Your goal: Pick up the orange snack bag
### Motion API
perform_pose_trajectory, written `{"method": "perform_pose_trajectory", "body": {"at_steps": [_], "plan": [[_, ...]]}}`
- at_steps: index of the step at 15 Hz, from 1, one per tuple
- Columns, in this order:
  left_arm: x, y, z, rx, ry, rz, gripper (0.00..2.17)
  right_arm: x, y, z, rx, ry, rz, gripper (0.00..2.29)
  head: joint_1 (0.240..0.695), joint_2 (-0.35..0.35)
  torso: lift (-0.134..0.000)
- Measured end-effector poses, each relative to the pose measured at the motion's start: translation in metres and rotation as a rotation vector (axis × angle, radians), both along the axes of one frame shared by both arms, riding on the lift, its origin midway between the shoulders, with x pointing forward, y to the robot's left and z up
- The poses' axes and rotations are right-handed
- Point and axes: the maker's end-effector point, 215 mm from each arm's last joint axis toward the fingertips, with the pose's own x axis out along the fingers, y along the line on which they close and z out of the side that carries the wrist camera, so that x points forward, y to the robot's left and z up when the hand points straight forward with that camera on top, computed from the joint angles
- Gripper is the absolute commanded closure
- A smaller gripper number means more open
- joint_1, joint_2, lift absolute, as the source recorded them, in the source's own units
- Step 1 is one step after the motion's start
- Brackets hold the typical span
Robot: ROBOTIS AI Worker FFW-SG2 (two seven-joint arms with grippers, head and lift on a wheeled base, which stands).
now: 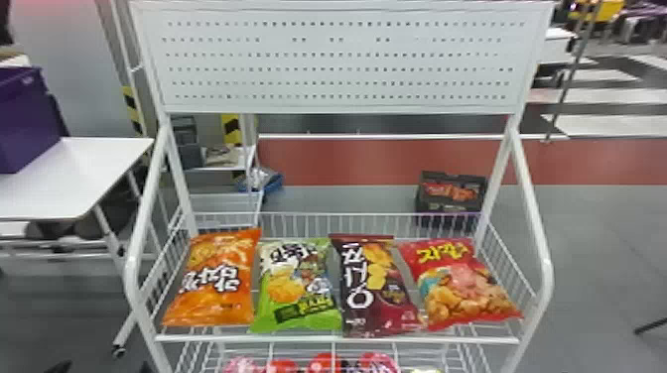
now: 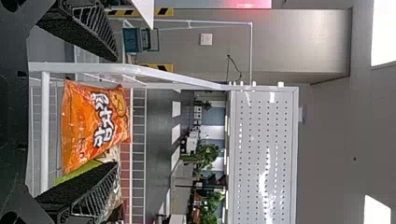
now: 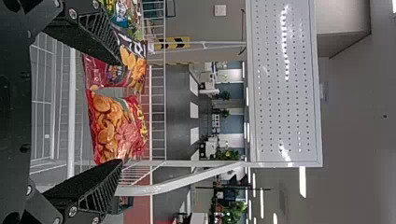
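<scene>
The orange snack bag (image 1: pixel 218 280) lies at the left end of the wire shelf, beside a green bag (image 1: pixel 298 285). At the head view's bottom left edge, the dark fingertips of my left gripper (image 1: pixel 103 368) show, spread apart. In the left wrist view, my left gripper (image 2: pixel 116 112) is open with nothing held, and the orange snack bag (image 2: pixel 93 123) appears beyond and between its fingers, not touched. My right gripper (image 3: pixel 121 113) stands open and unloaded in the right wrist view, facing the red bag (image 3: pixel 114 128) at the shelf's right end.
A maroon bag (image 1: pixel 374 287) lies between the green and red bags. White side rails (image 1: pixel 546 278) and a front bar (image 1: pixel 337 339) frame the shelf, under a perforated back panel (image 1: pixel 342 62). More items sit on a lower tier. A white table (image 1: pixel 106 158) stands at left.
</scene>
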Motion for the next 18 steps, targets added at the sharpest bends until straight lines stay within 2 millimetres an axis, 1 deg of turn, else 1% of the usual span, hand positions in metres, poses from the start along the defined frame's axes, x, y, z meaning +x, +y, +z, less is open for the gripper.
{"method": "perform_pose_trajectory", "body": {"at_steps": [11, 14, 16, 18], "plan": [[0.0, -0.002, 0.001, 0.002, -0.004, -0.006, 0.11, 0.001, 0.0, -0.001, 0.002, 0.001, -0.002, 0.15, 0.499, 0.0, 0.0], [0.002, -0.005, 0.001, -0.001, -0.005, -0.014, 0.15, 0.001, 0.001, -0.001, 0.002, 0.001, -0.002, 0.15, 0.499, 0.0, 0.0], [0.007, -0.009, -0.002, -0.001, -0.002, -0.019, 0.15, 0.001, 0.001, -0.001, 0.004, 0.001, -0.001, 0.15, 0.499, 0.0, 0.0], [0.02, -0.017, -0.006, -0.001, -0.002, -0.025, 0.15, 0.0, 0.004, -0.001, 0.004, 0.002, 0.002, 0.15, 0.499, 0.0, 0.0]]}}
